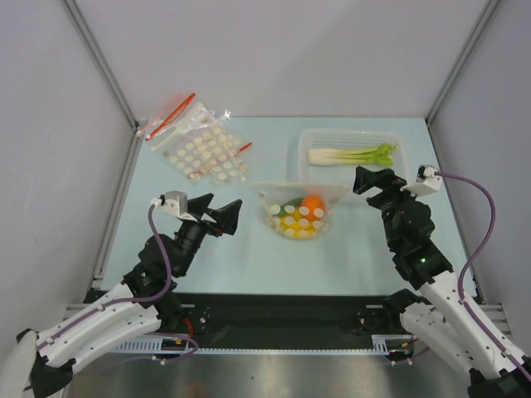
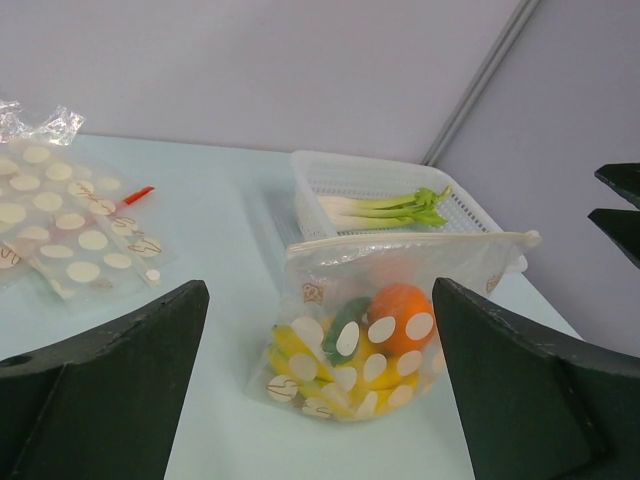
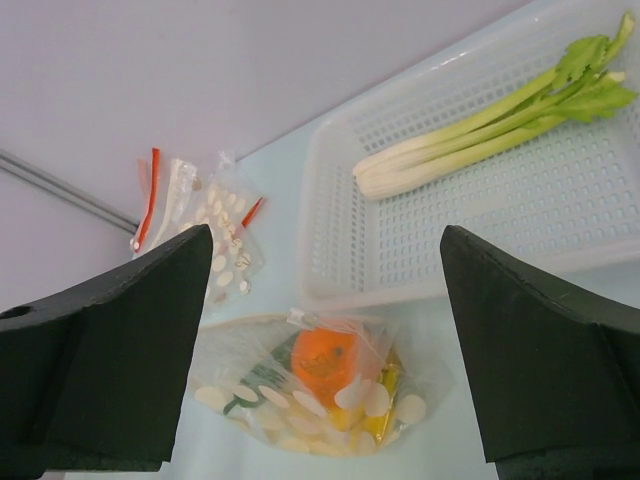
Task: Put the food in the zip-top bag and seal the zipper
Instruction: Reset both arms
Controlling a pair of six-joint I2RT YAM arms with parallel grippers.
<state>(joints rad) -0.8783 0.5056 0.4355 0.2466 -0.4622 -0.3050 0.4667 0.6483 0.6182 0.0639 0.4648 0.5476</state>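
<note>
The dotted zip-top bag [image 1: 299,209] lies mid-table, holding the round orange [image 1: 312,204], yellow fruit [image 1: 292,222] and the dark green vegetable [image 2: 346,322]. Its pale zipper [image 2: 410,240] runs across the top edge. The celery [image 1: 352,154] lies in the white mesh basket [image 1: 348,138] behind the bag. My left gripper [image 1: 220,214] is open and empty, left of the bag. My right gripper [image 1: 377,182] is open and empty, to the bag's right near the basket. The bag shows between the jaws in both wrist views [image 3: 330,385].
A heap of spare dotted bags with red strips [image 1: 197,141] lies at the back left. Grey enclosure walls and metal posts [image 1: 104,62] surround the table. The black base rail [image 1: 282,319] runs along the near edge.
</note>
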